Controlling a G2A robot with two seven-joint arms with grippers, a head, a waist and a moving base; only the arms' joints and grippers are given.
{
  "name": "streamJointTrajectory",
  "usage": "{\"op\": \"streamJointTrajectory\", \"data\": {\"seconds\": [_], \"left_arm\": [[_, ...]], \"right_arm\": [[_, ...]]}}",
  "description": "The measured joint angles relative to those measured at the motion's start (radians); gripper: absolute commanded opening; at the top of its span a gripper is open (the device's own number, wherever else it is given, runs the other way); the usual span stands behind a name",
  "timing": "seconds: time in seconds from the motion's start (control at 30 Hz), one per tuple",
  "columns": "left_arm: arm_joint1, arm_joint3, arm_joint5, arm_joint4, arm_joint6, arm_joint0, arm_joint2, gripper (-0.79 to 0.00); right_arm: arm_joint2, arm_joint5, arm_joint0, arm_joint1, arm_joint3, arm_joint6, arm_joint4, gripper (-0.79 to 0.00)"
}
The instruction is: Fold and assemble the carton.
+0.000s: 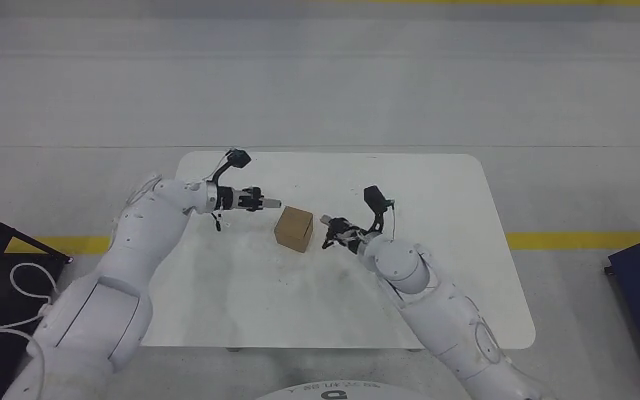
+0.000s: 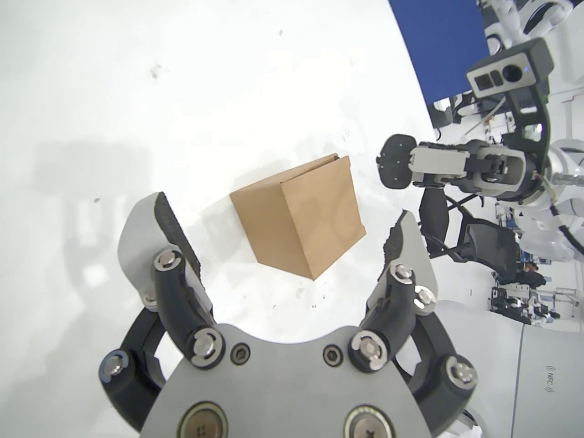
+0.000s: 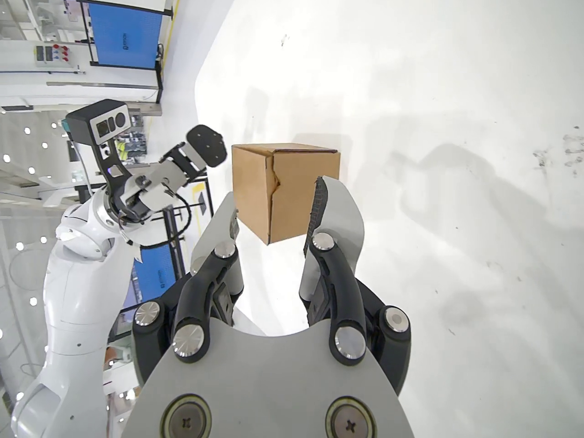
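Observation:
A small brown carton point(image 1: 294, 228) stands closed as a cube on the white table point(image 1: 440, 290), near its middle. My left gripper point(image 1: 270, 203) hovers just left of the carton, open, with nothing between its fingers; in its own wrist view the carton point(image 2: 301, 218) lies beyond the spread fingertips point(image 2: 279, 225). My right gripper point(image 1: 328, 232) sits just right of the carton, open and empty. From the right wrist the carton point(image 3: 278, 189) shows a folded seam on one face, just past that gripper point(image 3: 276, 205). Each wrist view shows the other arm's gripper point(image 2: 397, 161) point(image 3: 207, 145) across the box.
The table's front and right parts are bare white surface with faint scuffs. Grey floor with a yellow line point(image 1: 570, 240) surrounds the table. A blue panel point(image 2: 438, 24) stands in the room beyond the table's edge.

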Motion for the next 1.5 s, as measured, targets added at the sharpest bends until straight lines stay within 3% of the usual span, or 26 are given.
{"op": "streamJointTrajectory", "data": {"seconds": [0.1, 0.27, 0.43, 0.73, 0.93, 1.17, 1.5], "left_arm": [[0.056, -0.044, -0.043, -0.001, 0.043, 0.035, -0.054, 0.0], [0.139, -0.228, -0.082, -0.015, 0.082, 0.156, -0.106, 0.0], [0.14, -0.228, -0.081, -0.016, 0.082, 0.157, -0.105, 0.0], [0.14, -0.229, -0.081, -0.016, 0.082, 0.157, -0.105, 0.0], [0.14, -0.229, -0.081, -0.016, 0.082, 0.157, -0.105, 0.0], [0.14, -0.229, -0.081, -0.016, 0.082, 0.157, -0.105, 0.0], [0.14, -0.229, -0.081, -0.016, 0.082, 0.157, -0.105, 0.0]], "right_arm": [[-0.046, 0.103, 0.042, -0.005, -0.035, 0.025, -0.057, -0.785], [-0.133, 0.247, 0.177, -0.029, 0.009, 0.082, -0.076, -0.785], [-0.238, 0.358, 0.326, -0.071, 0.142, 0.097, -0.059, -0.785], [-0.354, 0.417, 0.47, -0.146, 0.361, 0.064, 0.016, -0.785], [-0.362, 0.426, 0.474, -0.171, 0.376, 0.007, 0.046, -0.785], [-0.339, 0.421, 0.405, -0.159, 0.274, -0.036, 0.008, -0.785], [-0.368, 0.397, 0.443, -0.179, 0.374, -0.009, 0.011, -0.785]]}}
